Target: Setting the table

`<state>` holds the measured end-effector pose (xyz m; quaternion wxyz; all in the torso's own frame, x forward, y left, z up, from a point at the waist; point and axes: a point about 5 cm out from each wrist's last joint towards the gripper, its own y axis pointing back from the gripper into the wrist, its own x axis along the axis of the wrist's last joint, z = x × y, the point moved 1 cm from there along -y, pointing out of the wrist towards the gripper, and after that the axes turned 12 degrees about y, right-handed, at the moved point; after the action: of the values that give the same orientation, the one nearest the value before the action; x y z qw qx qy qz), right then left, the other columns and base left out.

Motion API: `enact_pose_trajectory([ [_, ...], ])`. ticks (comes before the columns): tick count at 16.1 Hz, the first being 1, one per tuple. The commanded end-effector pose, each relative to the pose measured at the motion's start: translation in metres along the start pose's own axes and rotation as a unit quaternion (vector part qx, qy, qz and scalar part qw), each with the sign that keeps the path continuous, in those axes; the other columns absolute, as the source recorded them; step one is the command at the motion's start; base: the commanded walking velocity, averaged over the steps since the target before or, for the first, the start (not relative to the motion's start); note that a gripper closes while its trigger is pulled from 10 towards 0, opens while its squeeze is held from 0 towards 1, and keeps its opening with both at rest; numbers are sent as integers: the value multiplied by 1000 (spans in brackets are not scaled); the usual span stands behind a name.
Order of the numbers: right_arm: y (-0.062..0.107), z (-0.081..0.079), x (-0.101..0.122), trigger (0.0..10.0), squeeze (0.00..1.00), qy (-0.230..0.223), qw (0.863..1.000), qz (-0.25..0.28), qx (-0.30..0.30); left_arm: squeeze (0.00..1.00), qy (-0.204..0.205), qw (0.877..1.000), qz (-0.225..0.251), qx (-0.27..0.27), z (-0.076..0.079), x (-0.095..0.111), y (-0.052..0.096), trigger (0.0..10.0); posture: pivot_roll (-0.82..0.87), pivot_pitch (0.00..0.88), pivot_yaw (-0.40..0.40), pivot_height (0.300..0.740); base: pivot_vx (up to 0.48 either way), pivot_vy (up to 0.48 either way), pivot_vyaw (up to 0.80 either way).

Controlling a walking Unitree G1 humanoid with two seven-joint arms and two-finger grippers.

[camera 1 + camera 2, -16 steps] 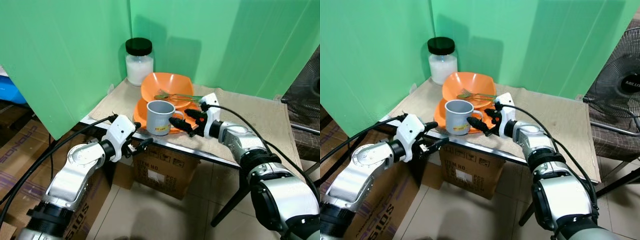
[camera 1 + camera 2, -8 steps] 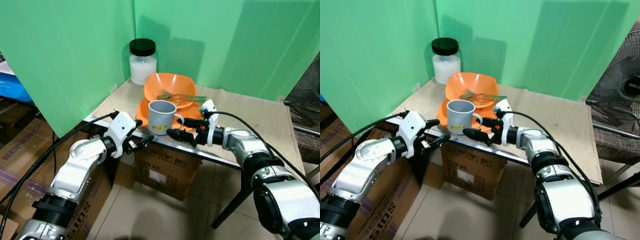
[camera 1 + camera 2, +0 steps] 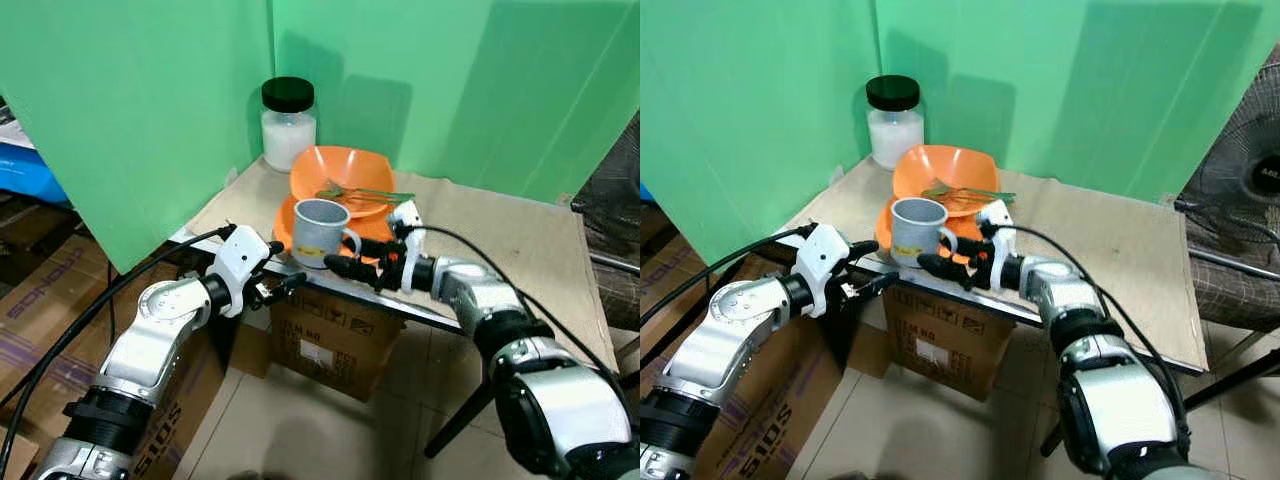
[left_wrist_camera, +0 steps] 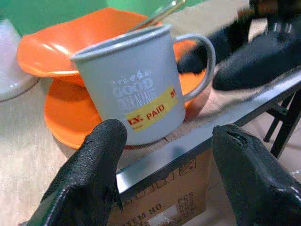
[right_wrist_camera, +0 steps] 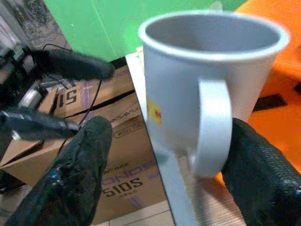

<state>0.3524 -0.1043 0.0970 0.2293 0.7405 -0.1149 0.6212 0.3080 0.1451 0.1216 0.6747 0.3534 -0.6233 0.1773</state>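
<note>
Where the surface [image 3: 500, 225] meets the green screens, a white jar [image 3: 288, 124] with a black lid stands behind an orange bowl [image 3: 340, 172] holding a fork [image 3: 360, 192]. Nearer the front edge, the grey mug [image 3: 320, 232] sits in front of an orange plate [image 3: 291, 218], hiding part of it. Cardboard boxes [image 3: 330, 340] lie below. Reaching in low, the right gripper [image 3: 352, 255] has its fingers spread either side of the mug's handle, not closed. The left gripper [image 3: 278, 272] hovers at the edge, fingers apart and empty.

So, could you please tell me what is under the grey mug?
The grey mug stands on the table top at the front edge. The orange plate behind it is partly hidden by the mug and the orange bowl.
</note>
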Motion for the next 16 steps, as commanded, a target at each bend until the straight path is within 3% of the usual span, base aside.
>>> enact_pose_trajectory([
  [1, 1, 1, 2, 0, 0, 2, 1000, 7, -6, 0, -1, 1000, 18, 1, -1, 8, 3, 10000, -36, 0, -33, 740, 0, 0, 0],
  [2, 2, 1, 1, 0, 0, -2, 1000, 10, -6, 0, 20, 999, 41, -1, 4, 12, 6, 10000, -31, 0, -31, 740, 0, 0, 0],
  [5, 2, 0, 1, 0, 0, -4, 1000, 20, -11, 0, 25, 998, 57, 3, 14, 16, 12, 10000, -33, 0, -17, 740, 0, 0, 0],
  [9, 1, -2, 2, 0, 0, -3, 999, 30, -12, 0, 23, 998, 63, 10, 27, 19, 22, 10000, -26, 0, -13, 740, 0, 0, 0],
  [16, -2, -7, 1, 0, 0, -10, 999, 48, -22, 0, 57, 994, 66, 68, 43, 16, 50, 10000, -26, 0, 1, 740, 0, 0, 0],
])
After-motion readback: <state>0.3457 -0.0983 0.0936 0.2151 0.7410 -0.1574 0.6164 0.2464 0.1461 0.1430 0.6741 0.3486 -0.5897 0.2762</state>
